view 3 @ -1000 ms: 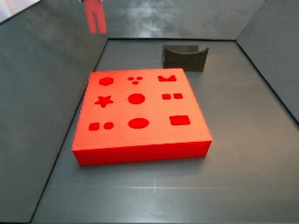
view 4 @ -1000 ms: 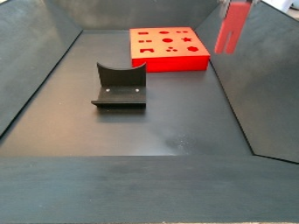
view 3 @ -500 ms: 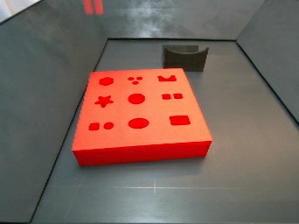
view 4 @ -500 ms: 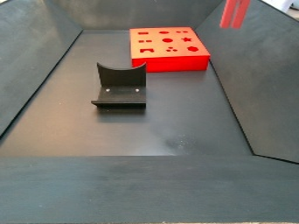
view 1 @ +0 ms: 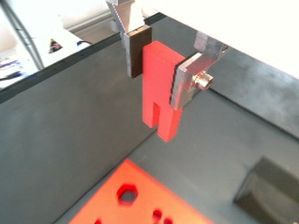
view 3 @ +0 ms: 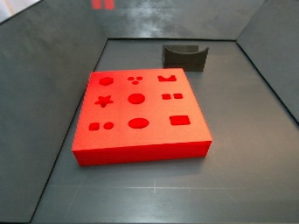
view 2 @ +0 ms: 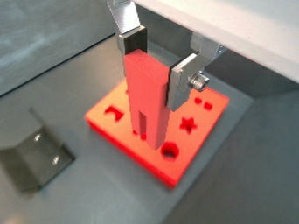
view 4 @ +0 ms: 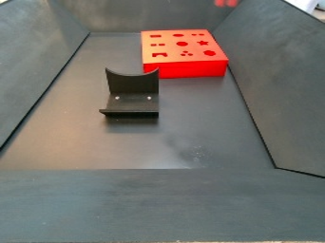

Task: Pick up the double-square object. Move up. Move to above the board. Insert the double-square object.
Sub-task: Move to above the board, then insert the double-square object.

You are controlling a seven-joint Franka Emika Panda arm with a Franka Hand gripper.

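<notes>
My gripper is shut on the double-square object, a slim pinkish-red bar with a slotted lower end that hangs upright between the silver fingers; both wrist views show this grip. The bar is high above the board, a bright red slab with shaped cut-outs. The board lies on the floor in both side views. In both side views only the bar's lower tip shows at the top edge; the gripper itself is out of frame there.
The dark fixture stands on the floor behind the board, and it also shows in the other views. Dark sloping walls enclose the grey floor on all sides.
The gripper has risen with the bar. In both side views the bar has moved upward until only its tip remains at the top edge. The board and fixture have not moved.
</notes>
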